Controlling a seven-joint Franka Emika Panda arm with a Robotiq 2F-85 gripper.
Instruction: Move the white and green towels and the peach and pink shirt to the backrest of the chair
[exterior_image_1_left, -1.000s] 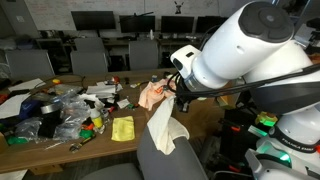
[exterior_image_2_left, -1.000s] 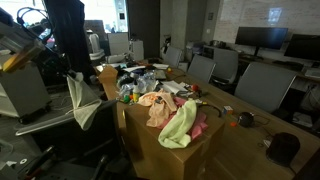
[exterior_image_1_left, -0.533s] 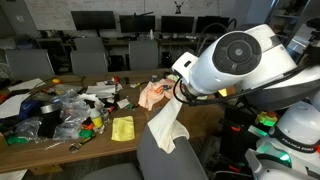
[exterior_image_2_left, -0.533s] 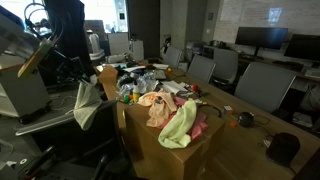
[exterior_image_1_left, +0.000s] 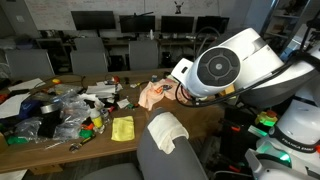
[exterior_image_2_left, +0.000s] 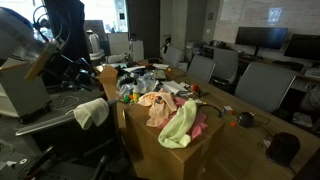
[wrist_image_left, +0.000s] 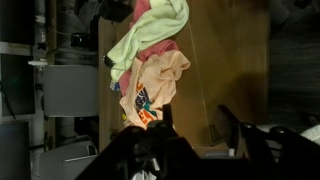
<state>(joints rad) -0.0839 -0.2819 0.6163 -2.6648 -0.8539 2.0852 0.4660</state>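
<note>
The white towel (exterior_image_1_left: 167, 130) no longer hangs stretched from the arm (exterior_image_1_left: 225, 68) as it did a second ago. It has dropped into a bunch on the backrest of the chair (exterior_image_1_left: 158, 166), and the arm has rolled round above it.

In an exterior view, from the left, a heap of clutter (exterior_image_1_left: 55, 110) covers the table (exterior_image_1_left: 95, 141). Next, the yellow towel (exterior_image_1_left: 122, 128) lies flat at 9 o'clock from the white towel. The peach shirt (exterior_image_1_left: 152, 95) lies crumpled at 11 o'clock from it.

In the wrist view the gripper (wrist_image_left: 196, 120) has its fingers spread with only table wood between them (dark and blurred, but the gap is plain). The green towel and peach shirt lie at 11 o'clock from it, touching, with pink cloth (wrist_image_left: 144, 8) between and under them.
</note>
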